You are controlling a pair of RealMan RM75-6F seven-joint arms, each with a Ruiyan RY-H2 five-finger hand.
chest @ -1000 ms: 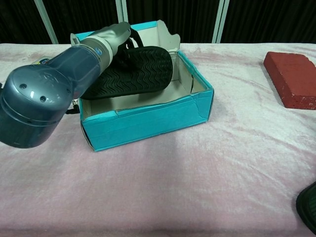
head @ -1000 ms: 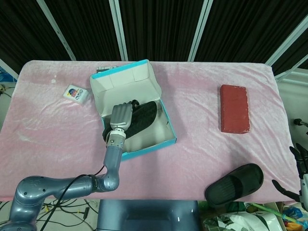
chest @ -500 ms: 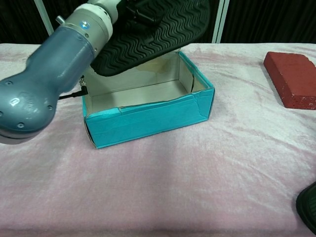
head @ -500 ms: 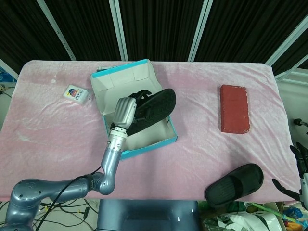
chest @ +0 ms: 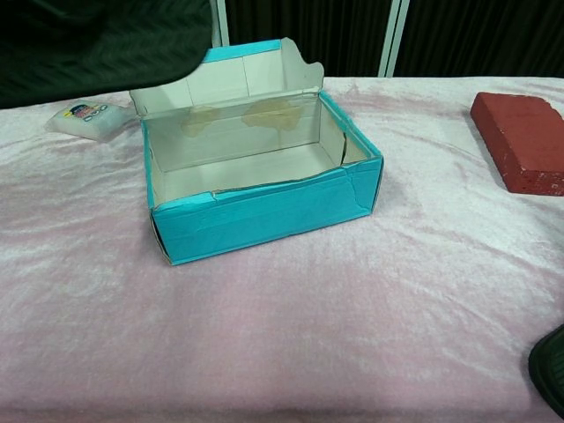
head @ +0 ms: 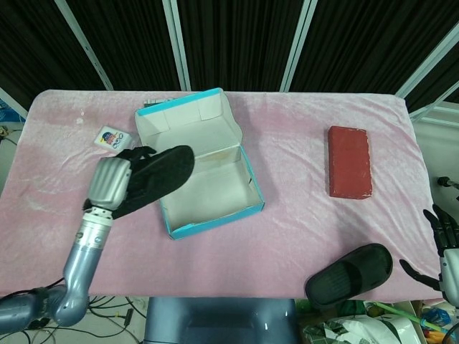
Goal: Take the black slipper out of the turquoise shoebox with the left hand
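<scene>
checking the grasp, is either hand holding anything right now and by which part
The left hand holds the black slipper at one end, by its strap side; the other end sticks out toward the turquoise shoebox. The right hand holds nothing.

Black slipper (head: 154, 179) in left robot hand (head: 110, 185), now clear of turquoise shoebox (head: 215, 218).

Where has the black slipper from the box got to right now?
In the head view, the black slipper is out of the turquoise shoebox, gripped by the left hand above the pink table's left side, beside the box's left wall.
</scene>
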